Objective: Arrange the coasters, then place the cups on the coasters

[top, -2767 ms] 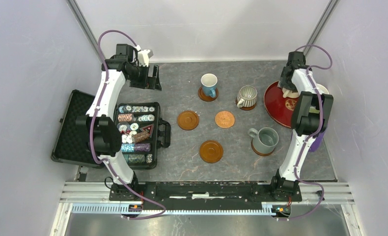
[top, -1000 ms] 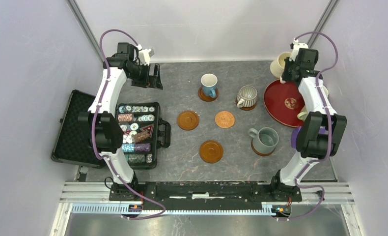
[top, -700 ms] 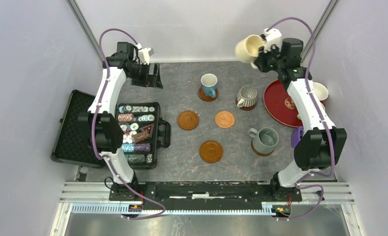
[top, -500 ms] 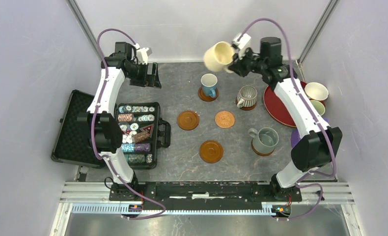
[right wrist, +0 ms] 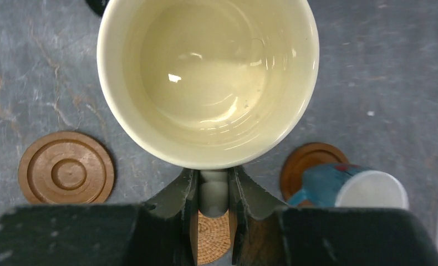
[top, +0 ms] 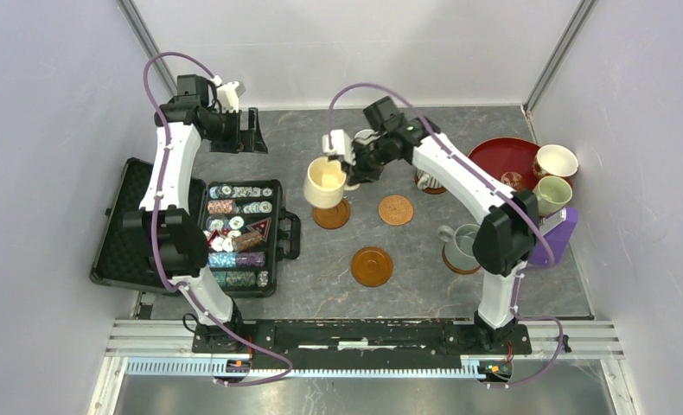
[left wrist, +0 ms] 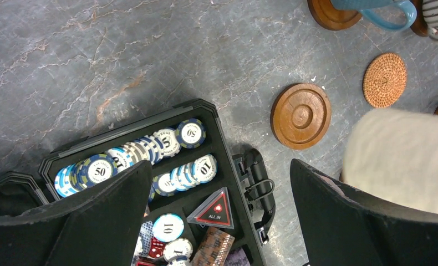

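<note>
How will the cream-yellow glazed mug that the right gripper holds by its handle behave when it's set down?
The cream-yellow glazed ceramic mug looks rigid but chip-prone, so lower gently. Its glossy glaze suggests slipperiness; held by the handle alone in the right gripper, it could swing. Empty and wide-mouthed, it probably stands stable once down.

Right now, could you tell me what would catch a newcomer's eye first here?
The cream-yellow ceramic mug, held in the right gripper over a dark brown round coaster at mid-table. Next, the open black case of striped poker chips on the left.
</note>
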